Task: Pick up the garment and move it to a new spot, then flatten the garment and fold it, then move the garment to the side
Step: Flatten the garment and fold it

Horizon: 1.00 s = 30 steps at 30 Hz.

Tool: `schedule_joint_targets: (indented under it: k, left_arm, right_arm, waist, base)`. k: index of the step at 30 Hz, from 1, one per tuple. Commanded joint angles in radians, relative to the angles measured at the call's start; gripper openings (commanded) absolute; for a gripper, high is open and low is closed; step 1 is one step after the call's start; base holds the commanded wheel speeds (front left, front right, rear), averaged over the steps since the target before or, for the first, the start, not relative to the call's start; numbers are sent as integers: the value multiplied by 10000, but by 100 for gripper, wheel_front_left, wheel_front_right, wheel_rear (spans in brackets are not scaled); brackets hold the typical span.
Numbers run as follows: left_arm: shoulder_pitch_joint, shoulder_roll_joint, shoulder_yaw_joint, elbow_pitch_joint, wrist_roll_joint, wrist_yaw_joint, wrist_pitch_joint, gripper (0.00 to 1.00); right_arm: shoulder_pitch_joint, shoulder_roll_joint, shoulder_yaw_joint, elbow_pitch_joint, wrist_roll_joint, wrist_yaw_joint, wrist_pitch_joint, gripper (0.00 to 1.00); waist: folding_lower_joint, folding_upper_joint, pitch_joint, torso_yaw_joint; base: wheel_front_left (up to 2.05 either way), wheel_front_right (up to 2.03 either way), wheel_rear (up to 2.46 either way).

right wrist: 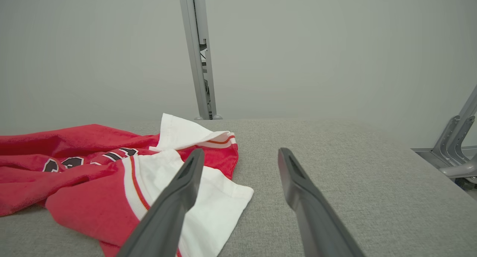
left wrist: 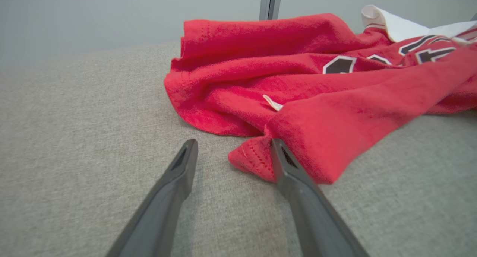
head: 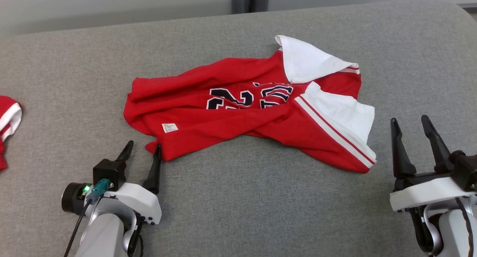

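L gripper (head: 144,144) spread, one tip at corner of red shirt (head: 223,111), number partly lost in folds. R gripper (head: 409,119) spread, empty. 2nd garment (head: 9,117) cut off at edge.

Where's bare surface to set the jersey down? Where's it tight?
Free: grey surface between left gripper and right gripper, near side of the jersey; also the strip beyond it. Tight: jersey hem at left gripper; left edge by second red garment.
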Motion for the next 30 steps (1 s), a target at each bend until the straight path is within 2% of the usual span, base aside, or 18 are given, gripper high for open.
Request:
schedule_joint_targets:
  k: [1, 7, 8, 9, 10, 11, 12, 18, 23, 30]
  left_arm:
    - [-261, 75, -85, 113, 97, -120, -3, 100]
    - [-428, 57, -240, 497, 150, -303, -1, 100]
    - [-419, 44, -263, 541, 153, -329, -1, 93]
    - [-419, 44, -263, 541, 153, -329, -1, 93]
    - [-411, 36, -271, 559, 151, -324, 0, 75]
    - [-397, 23, -280, 558, 135, -335, 0, 42]
    - [-387, 12, -308, 524, 119, -350, 0, 0]
    - [-370, 13, -275, -113, 145, -328, -4, 0]
    - [-159, 43, 214, -1949, 362, 83, -3, 0]
    - [1142, 37, 609, -4324, 571, 249, -3, 0]
  right_arm:
    - [-160, -53, -3, 34, 53, -3, -1, 100]
    - [-346, 8, 120, 99, 35, -3, -1, 100]
    - [-357, 11, 124, 108, 38, -3, -2, 100]
    - [-357, 11, 124, 108, 38, -3, -2, 100]
    - [-366, 18, 120, 121, 47, -3, -2, 100]
    - [-368, 22, 118, 134, 52, -3, -1, 100]
    - [-367, 28, 121, 147, 57, -3, -1, 100]
    - [-331, 58, 62, 219, 40, -3, -2, 100]
    - [-124, 83, -138, 344, 56, -3, -1, 100]
    - [241, 197, -201, 542, 88, -1, -1, 100]
  waist:
    - [0, 0, 152, -86]
    - [0, 0, 287, -193]
    - [0, 0, 289, -201]
    - [0, 0, 289, -201]
    - [0, 0, 286, -203]
    - [0, 0, 280, -201]
    - [0, 0, 275, -196]
    - [0, 0, 143, -66]
    - [0, 0, -302, 260]
    - [0, 0, -1171, 714]
  base:
    - [0, 0, 0]
    - [0, 0, 0]
    - [0, 0, 0]
    - [0, 0, 0]
    - [0, 0, 0]
    - [0, 0, 0]
    - [0, 0, 0]
    - [0, 0, 0]
    - [0, 0, 0]
    - [0, 0, 0]
